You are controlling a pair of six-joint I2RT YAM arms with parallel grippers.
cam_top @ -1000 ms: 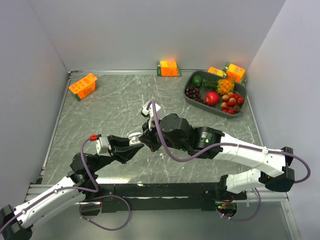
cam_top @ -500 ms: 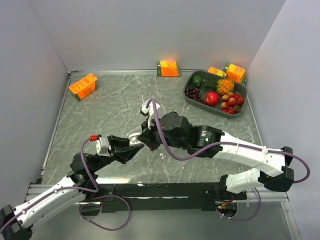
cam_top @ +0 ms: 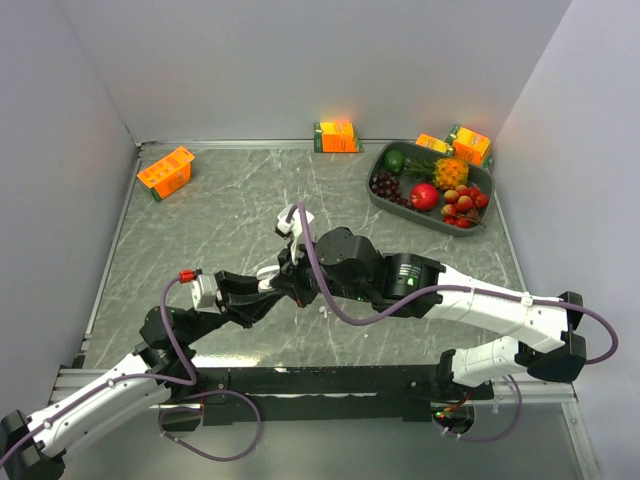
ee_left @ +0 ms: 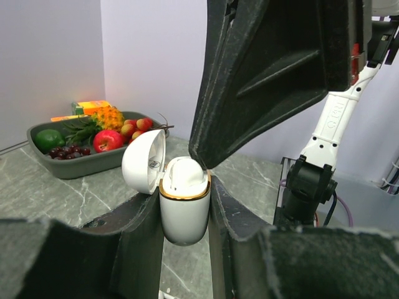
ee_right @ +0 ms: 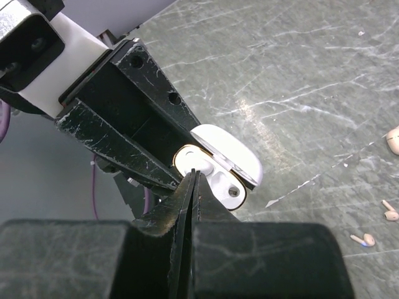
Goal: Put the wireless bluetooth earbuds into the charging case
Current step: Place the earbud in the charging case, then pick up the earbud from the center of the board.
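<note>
Left gripper (ee_left: 185, 202) pinches the white, gold-rimmed plastic charging case (ee_left: 185, 223) upright, lid (ee_left: 144, 163) open, so its mouth is presented. Right gripper (ee_right: 192, 184) has its fingers pressed together, tips at that mouth, likely seating a whitish earbud (ee_right: 194, 163). Spare pale stemmed earbuds (ee_right: 391, 214) lie on the table right of the case.

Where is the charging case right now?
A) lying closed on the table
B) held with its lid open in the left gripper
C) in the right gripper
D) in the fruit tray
B: the charging case sits clamped in the left gripper, flipped open.
</note>
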